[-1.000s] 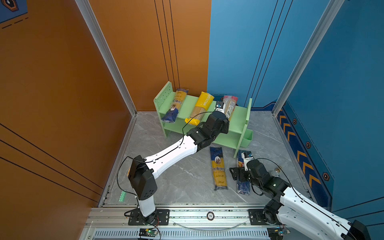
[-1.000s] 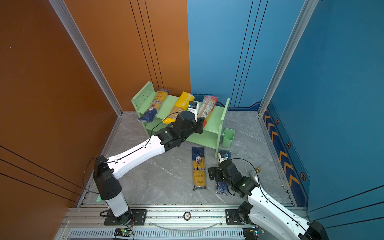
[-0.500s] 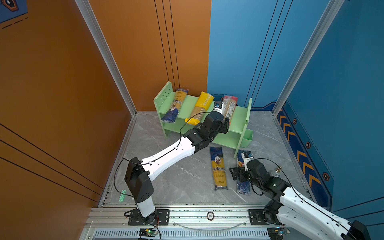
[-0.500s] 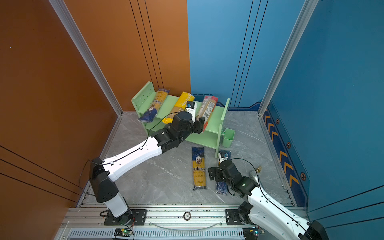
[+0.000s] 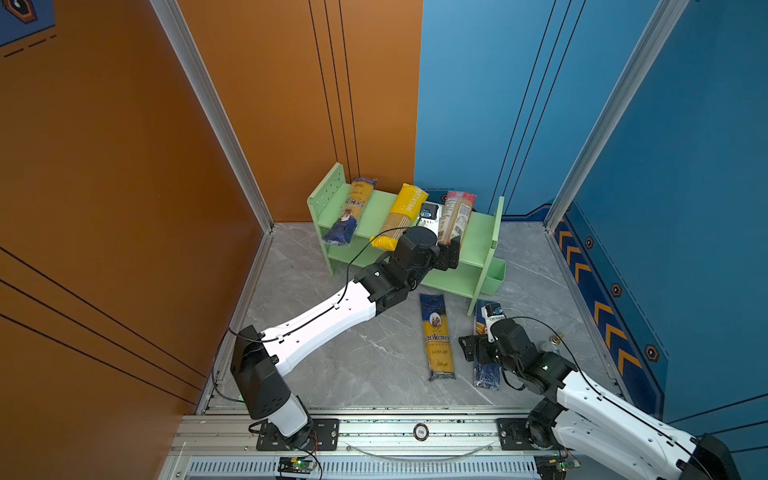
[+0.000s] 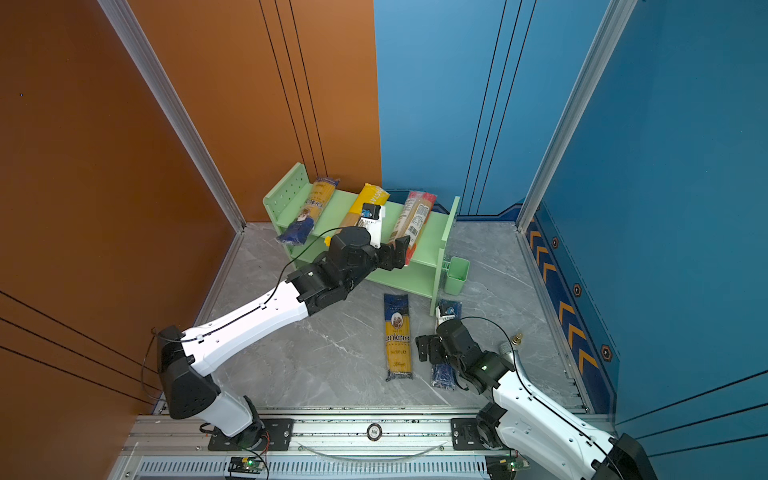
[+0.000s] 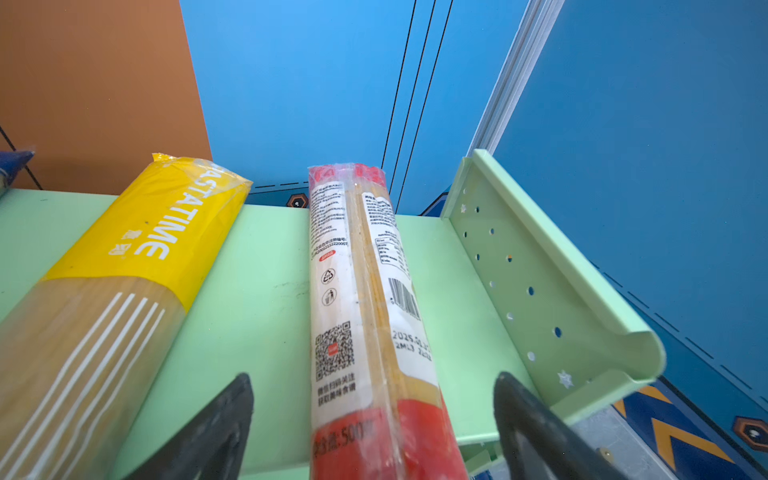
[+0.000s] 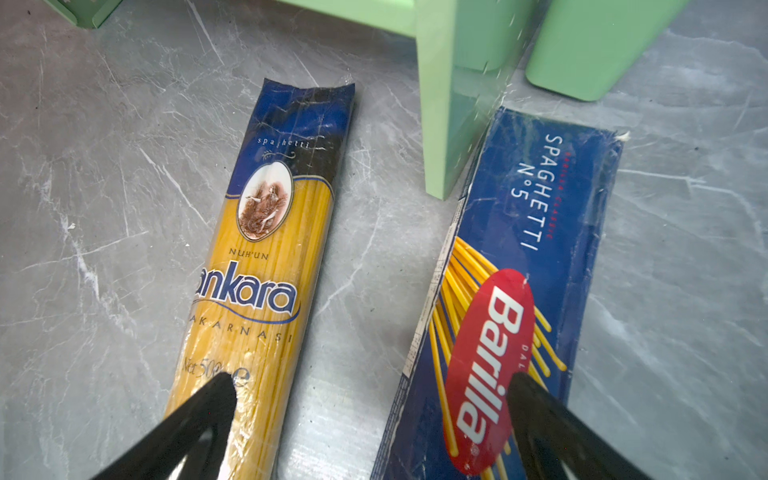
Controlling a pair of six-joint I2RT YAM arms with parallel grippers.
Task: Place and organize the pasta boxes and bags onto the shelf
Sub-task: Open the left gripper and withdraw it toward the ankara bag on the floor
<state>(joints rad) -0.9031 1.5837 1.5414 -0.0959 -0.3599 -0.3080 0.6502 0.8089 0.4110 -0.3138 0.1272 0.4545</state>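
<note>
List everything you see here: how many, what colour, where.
shelf: 1, light green, by the back walls
bin: 1, green, on the shelf's end
shelf Ankara bag: 1, yellow-blue, top tier, far from bin
yellow bag: 1, yellow, top tier, middle
red-ended bag: 1, clear, top tier, nearest bin
floor Ankara bag: 1, yellow-blue, floor before shelf
Barilla box: 1, dark blue, floor beside it
small object: 1, brass-coloured, floor
left gripper: 1, black, open astride red-ended bag
right gripper: 1, black, open above floor packs
</note>
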